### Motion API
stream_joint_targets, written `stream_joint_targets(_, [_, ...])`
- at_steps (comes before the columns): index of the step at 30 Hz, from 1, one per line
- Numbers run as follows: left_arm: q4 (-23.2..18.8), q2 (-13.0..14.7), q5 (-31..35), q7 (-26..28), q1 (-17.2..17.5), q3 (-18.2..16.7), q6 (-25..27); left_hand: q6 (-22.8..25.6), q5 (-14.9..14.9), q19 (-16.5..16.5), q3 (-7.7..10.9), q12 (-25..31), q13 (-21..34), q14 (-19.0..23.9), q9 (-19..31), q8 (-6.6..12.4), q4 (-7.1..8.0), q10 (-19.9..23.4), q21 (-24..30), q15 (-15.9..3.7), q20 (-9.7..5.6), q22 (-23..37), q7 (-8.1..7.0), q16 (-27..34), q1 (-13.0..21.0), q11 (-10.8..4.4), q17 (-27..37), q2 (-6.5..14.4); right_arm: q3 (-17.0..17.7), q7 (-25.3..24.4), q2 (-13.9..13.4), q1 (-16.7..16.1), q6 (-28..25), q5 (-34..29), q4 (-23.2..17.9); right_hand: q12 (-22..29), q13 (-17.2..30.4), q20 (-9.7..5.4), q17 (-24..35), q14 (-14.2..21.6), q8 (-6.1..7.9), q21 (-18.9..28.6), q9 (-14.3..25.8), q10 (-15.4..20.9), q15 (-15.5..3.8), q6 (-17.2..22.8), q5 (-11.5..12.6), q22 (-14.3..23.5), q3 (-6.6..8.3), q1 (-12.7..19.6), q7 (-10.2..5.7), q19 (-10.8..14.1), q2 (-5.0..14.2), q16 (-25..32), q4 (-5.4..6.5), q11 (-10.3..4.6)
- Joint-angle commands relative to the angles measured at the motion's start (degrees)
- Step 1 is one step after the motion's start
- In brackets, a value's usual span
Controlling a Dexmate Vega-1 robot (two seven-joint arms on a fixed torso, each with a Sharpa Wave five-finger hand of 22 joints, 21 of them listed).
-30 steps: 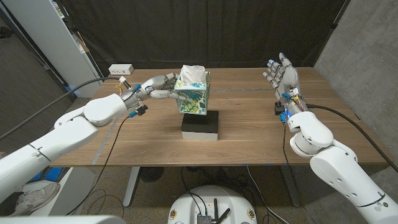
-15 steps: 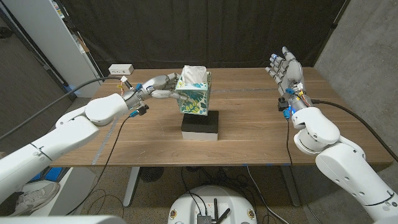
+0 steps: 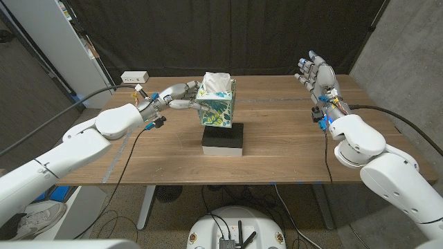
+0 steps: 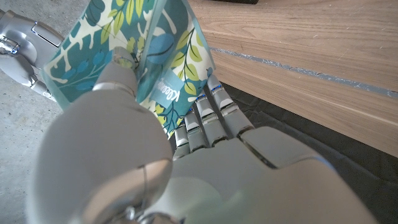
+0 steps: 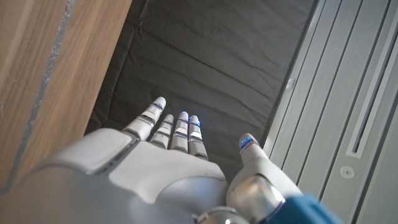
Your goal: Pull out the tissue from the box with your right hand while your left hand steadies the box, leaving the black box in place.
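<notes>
At bench centre my left robot hand (image 3: 176,97) grips the leaf-print tissue box (image 3: 216,105) from its left side, fingers wrapped on the box wall; left wrist view confirms fingers (image 4: 205,118) pressed on the printed cardboard. Box is held in the air above the black box (image 3: 223,140), white tissue (image 3: 215,81) puffing out of the top slot. My right robot hand (image 3: 317,75) is up in the air over the bench's right side, fingers spread apart, holding nothing, well apart from the tissue. Step in hand, as I judge it: bring the right robot hand across to the box top and pinch the tissue. To do it well I should come in from above, pinch only the raised tuft, not the cardboard rim, then pull straight up while the left grip holds the box still. Risk: a sideways pull would probably tip the box in the left grip. Wooden bench (image 3: 277,152) around them.
</notes>
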Motion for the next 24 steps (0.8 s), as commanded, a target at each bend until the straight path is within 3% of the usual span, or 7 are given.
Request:
stream_joint_targets(1, [-0.5,0.1,-0.1,0.3,0.3,0.0,0.4,-0.2,0.5,0.1,0.63,0.3,0.2,0.5,0.2,0.45,0.02,0.0,0.3,-8.37,-0.57,0.3,0.3,-0.1,0.1,0.21,0.2,0.5,-0.5,0.9,-8.2,0.8,-4.2,-12.3,-1.7,0.2,0.0,-0.29,0.3,0.1,0.47,-0.1,0.1,0.4,-0.66,0.3,0.3,0.1,0.47,0.4,-0.16,0.0,3.66,0.3,0.23,-0.64])
stream_joint_targets(8, [-1.4,0.4,0.0,1.2,1.4,-0.6,0.6,-0.2,0.5,0.1,0.69,0.3,0.2,0.5,0.2,0.51,0.03,0.0,0.2,-8.46,-0.6,0.3,0.29,-0.2,0.1,0.15,0.2,0.6,-5.3,-3.1,-10.3,2.1,-7.5,-26.7,-3.7,0.5,0.0,-0.92,0.4,0.5,0.76,0.0,0.1,1.1,-1.5,0.8,0.4,0.1,0.9,0.5,-1.05,0.2,3.99,0.7,0.58,-1.38])
stream_joint_targets(17, [-1.9,0.6,-0.1,1.5,2.2,-1.1,0.7,-0.2,0.6,0.1,0.8,0.3,0.3,0.5,0.2,0.63,0.01,0.0,0.2,-8.39,-0.6,0.3,0.31,-0.4,0.1,0.25,0.1,0.8,-11.4,-5.6,-10.1,3.9,-10.9,-42.5,-5.1,0.8,-0.1,-1.99,0.2,1.9,1.11,0.2,0.1,2.2,-2.8,1.9,0.6,0.0,2.39,1.8,-2.16,0.8,4.47,1.1,0.34,-2.87])
stream_joint_targets(24, [-2.0,0.7,0.0,1.5,2.3,-1.2,0.7,-0.3,0.6,0.1,0.81,0.3,0.3,0.6,0.2,0.73,0.01,0.0,0.1,-8.35,-0.64,0.3,0.32,-0.4,0.0,0.21,0.1,0.8,-13.8,-5.4,-9.2,4.3,-13.4,-50.8,-5.7,1.2,-0.1,-2.44,0.0,2.9,1.5,0.4,0.1,3.5,-3.43,3.3,0.5,0.0,3.62,3.0,-2.81,1.3,4.49,1.5,0.0,-3.53])
